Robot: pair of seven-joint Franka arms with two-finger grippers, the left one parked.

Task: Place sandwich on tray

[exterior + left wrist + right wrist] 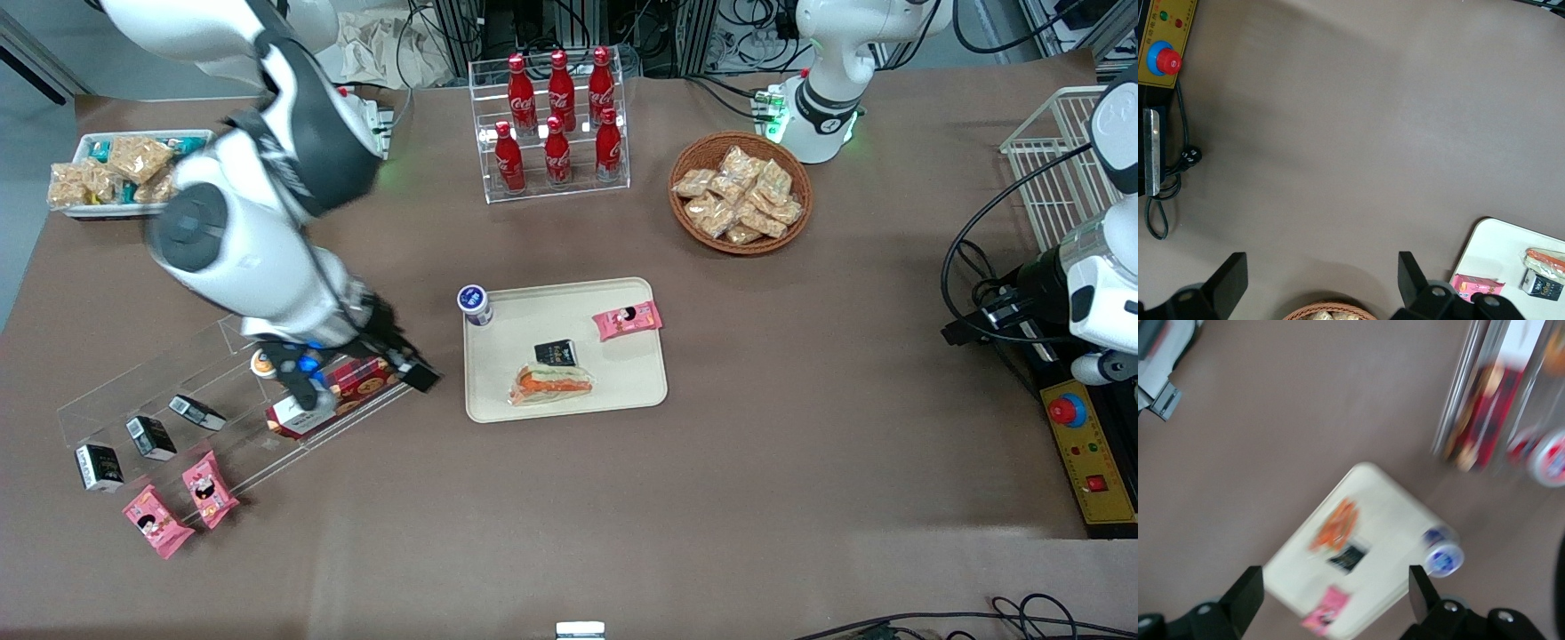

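The sandwich (551, 384), a clear-wrapped wedge with orange and green filling, lies flat on the cream tray (533, 316), near the tray's edge closest to the front camera. It also shows as the sandwich (1336, 523) on the tray (1391, 513) in the right wrist view, and as the sandwich (1545, 259) on the tray (1498, 247) in the left wrist view. My gripper (364, 382) hangs open and empty over the clear shelf beside the tray, toward the working arm's end. Nothing sits between the fingers of the gripper (1335, 597).
A pink packet (628, 320) and a small black box (556, 353) share the tray. A blue-lidded cup (475, 304) stands at its corner. The clear shelf (178, 391) holds a red box (356, 382) and black boxes. A cola rack (556, 116) and snack basket (740, 191) stand farther away.
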